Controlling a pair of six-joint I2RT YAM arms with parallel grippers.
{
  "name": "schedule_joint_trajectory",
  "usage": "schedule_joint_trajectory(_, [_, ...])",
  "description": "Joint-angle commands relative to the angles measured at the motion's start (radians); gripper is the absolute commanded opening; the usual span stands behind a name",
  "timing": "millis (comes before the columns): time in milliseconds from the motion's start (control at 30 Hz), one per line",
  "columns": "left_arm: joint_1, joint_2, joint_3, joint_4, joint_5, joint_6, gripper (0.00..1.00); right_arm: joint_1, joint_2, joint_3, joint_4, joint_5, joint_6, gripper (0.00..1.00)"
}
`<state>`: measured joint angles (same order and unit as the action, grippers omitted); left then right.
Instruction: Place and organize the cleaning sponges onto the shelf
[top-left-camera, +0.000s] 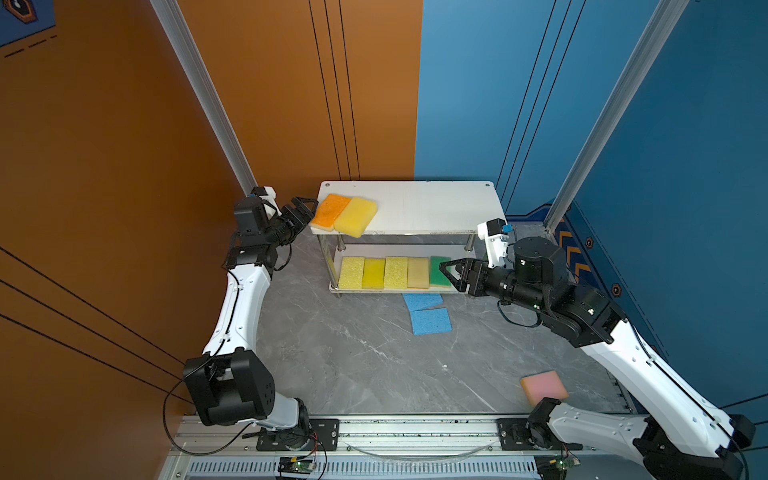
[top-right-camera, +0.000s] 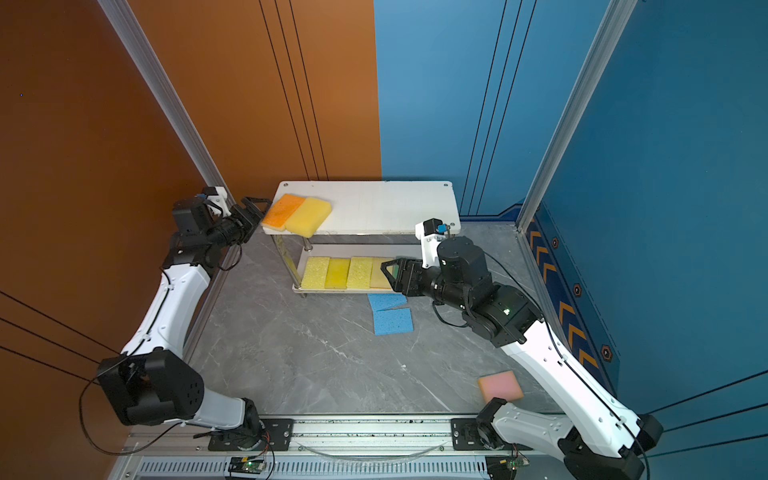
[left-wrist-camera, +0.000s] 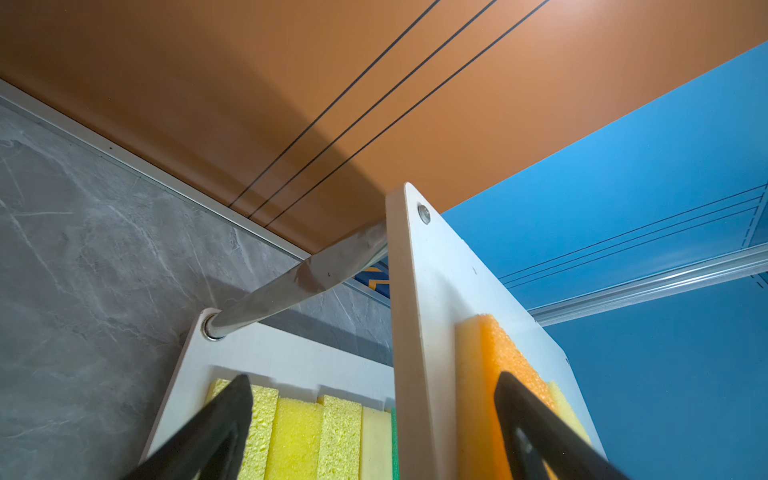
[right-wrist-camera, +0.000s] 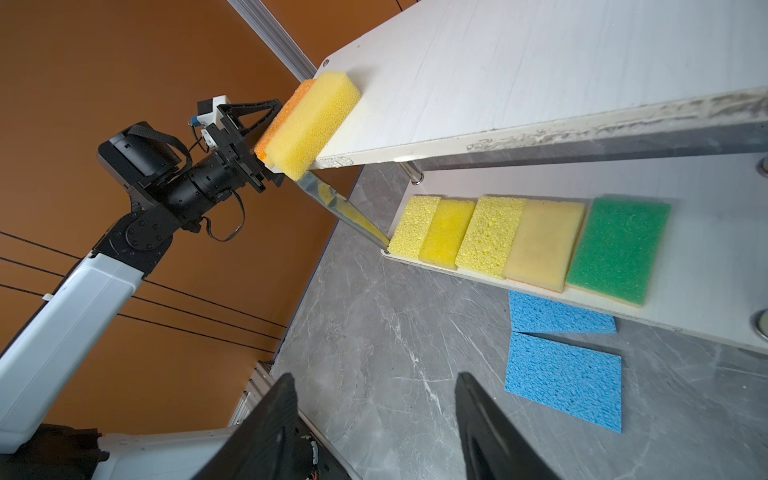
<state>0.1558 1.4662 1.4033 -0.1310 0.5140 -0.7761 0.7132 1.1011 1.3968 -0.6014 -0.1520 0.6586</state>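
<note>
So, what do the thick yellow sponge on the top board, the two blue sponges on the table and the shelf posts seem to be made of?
Thick yellow sponge: soft open-cell foam, matte, with fine even pores.
Blue sponges: probably cellulose; thin and flat, with coarse irregular pits.
Shelf posts: metal, likely polished steel; they show mirror-like reflections.

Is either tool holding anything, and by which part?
Nothing is held. The left tool stands open at the orange sponge's overhanging end; the right tool is open and empty.
</note>
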Motion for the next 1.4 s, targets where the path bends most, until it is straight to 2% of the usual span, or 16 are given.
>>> schedule_joint_trajectory(0, [-0.007, -0.037, 0.002, -0.027, -0.002, 0.005, 0.91, -0.004, -0.022, -0.024, 0.033, 0.005, 0.029, 0.62])
schedule_joint_trajectory(133, [0.009, -0.061, -0.004, -0.027, -0.007, -0.001, 0.91, 0.003, 0.035, -0.007, 0.107, -0.028, 0.05, 0.62])
schedule_joint_trajectory(233, [0.038, -0.068, 0.003, -0.027, 0.005, -0.011, 0.91, 0.048, 0.131, 0.073, 0.15, -0.036, 0.039, 0.62])
schedule_joint_trajectory(367, [0.078, -0.073, 0.006, -0.02, 0.024, -0.023, 0.92, 0.083, 0.298, 0.248, 0.152, -0.045, -0.01, 0.62])
schedule_joint_trajectory(533, [0.11, -0.064, -0.01, 0.019, 0.048, -0.056, 0.92, 0.062, 0.507, 0.48, 0.148, -0.092, -0.034, 0.62])
schedule_joint_trajectory(867, [0.143, -0.04, -0.019, 0.042, 0.067, -0.054, 0.85, 0.028, 0.892, 0.953, 0.003, -0.161, -0.045, 0.62])
schedule_joint_trajectory(1033, [0.133, -0.035, -0.028, 0.045, 0.068, -0.043, 0.79, 0.015, 0.95, 1.019, -0.008, -0.169, -0.024, 0.62])
schedule_joint_trajectory(1367, [0.078, -0.021, -0.045, 0.047, 0.067, -0.022, 0.77, -0.004, 0.967, 1.046, -0.007, -0.179, -0.015, 0.62])
